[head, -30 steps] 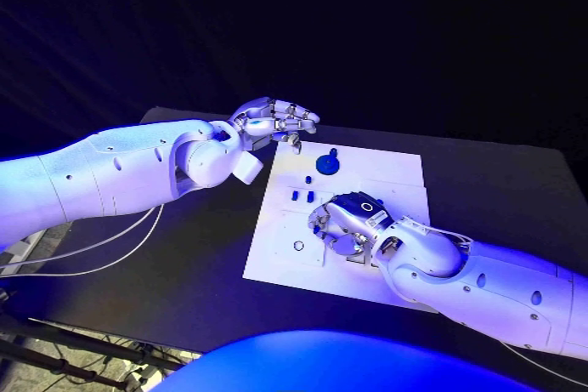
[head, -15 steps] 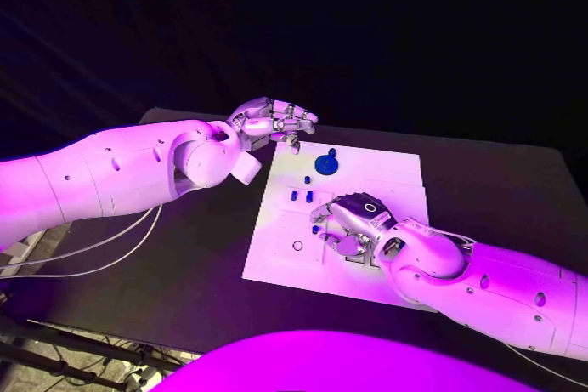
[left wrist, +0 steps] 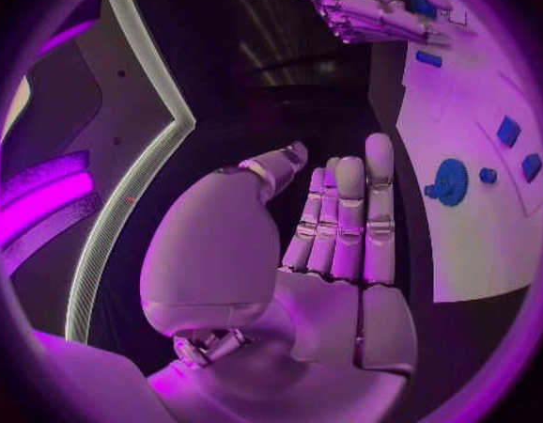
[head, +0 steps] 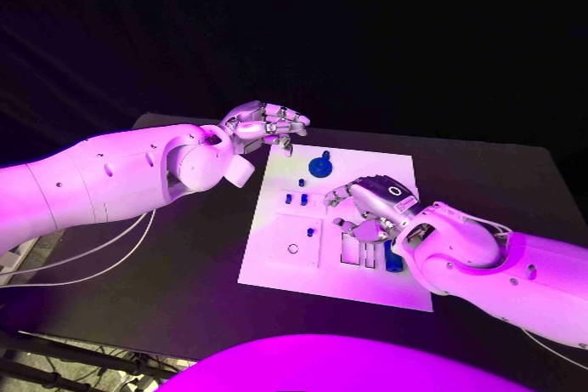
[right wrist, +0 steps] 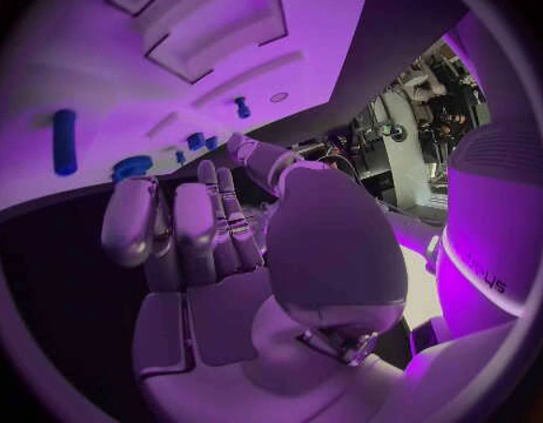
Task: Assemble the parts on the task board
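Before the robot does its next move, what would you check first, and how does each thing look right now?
1. Task board lies flat on the table: ok.
2. Left robot hand is off the board, at its far corner, holding nothing: ok.
3. Right robot hand is over the middle of the board; whether it holds a part: cannot tell.
4. Blue gear lies uncovered near the board's far edge: ok.
5. Small blue peg stands in the board, free of both hands: ok.
6. Long blue bar lies by the slots; whether seated: cannot tell.

Dim room — purple-lit, fisheye-bent edges
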Controlling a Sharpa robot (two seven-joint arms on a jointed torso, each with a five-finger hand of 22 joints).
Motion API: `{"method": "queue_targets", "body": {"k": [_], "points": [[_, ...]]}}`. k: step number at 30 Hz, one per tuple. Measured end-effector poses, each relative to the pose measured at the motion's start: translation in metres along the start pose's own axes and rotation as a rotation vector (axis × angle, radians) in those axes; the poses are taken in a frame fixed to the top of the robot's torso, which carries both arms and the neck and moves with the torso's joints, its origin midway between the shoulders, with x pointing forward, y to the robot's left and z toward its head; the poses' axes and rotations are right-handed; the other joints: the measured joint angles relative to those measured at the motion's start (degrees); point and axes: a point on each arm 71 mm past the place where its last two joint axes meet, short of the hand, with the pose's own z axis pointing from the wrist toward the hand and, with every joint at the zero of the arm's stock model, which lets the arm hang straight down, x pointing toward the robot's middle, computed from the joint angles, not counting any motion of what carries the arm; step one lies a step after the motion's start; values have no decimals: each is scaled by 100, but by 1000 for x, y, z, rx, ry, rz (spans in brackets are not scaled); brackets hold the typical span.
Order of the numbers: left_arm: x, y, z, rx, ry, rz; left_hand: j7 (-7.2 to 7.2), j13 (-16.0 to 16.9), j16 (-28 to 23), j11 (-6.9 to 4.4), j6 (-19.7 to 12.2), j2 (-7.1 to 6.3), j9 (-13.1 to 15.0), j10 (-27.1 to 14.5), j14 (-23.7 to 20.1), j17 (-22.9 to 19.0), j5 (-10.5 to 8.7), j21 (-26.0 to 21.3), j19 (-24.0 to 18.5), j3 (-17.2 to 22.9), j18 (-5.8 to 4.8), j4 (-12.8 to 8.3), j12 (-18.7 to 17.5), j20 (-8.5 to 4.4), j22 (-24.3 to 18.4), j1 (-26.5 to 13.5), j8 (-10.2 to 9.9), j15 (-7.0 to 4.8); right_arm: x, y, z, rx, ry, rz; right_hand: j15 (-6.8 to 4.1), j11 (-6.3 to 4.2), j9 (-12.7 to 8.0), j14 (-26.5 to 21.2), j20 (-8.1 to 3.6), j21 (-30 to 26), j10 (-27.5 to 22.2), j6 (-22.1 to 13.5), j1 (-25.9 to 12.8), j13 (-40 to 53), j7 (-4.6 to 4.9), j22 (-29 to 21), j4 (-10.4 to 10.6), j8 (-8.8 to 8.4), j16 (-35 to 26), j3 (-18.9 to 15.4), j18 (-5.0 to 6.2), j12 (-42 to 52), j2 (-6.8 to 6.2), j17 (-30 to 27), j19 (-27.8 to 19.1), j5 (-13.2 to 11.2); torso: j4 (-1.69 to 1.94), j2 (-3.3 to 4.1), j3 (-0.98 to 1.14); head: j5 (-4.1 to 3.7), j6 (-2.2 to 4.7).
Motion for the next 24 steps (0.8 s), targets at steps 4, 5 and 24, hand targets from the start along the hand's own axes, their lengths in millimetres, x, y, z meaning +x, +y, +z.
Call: {"method": "queue_targets", "body": {"k": [4,5,24], "points": [[-1,0,0,0,-1,0,0,0,0,0,0,0,0,0,-10,0,0,0,0,0,0,0,0,0,-4,0,0,-10,-25,-25,-6,67,5,-6,-22,-16,-19,73,-21,151,-121,-73,11,0,-23,0,37,-63,111,-237,0,129,-80,71,81,243,-10,-14,-7,-81,44],[-1,0,0,0,-1,0,0,0,0,0,0,0,0,0,-9,0,0,0,0,0,0,0,0,0,-4,0,0,-9,-29,-30,-8,83,10,-6,-18,-7,-23,77,-20,159,-130,-74,0,0,-25,0,38,-66,123,-280,-1,147,-91,83,81,261,-14,-18,-10,-109,53],[-2,0,-2,3,-2,0,0,0,0,0,0,0,0,0,-9,1,0,0,0,0,0,0,0,0,-3,0,0,-9,-29,-76,-12,211,138,-15,-17,-29,-36,77,-30,225,-253,-113,83,-12,-64,4,151,-99,190,-745,0,418,-52,95,130,352,-9,-15,-5,-204,133]]}}
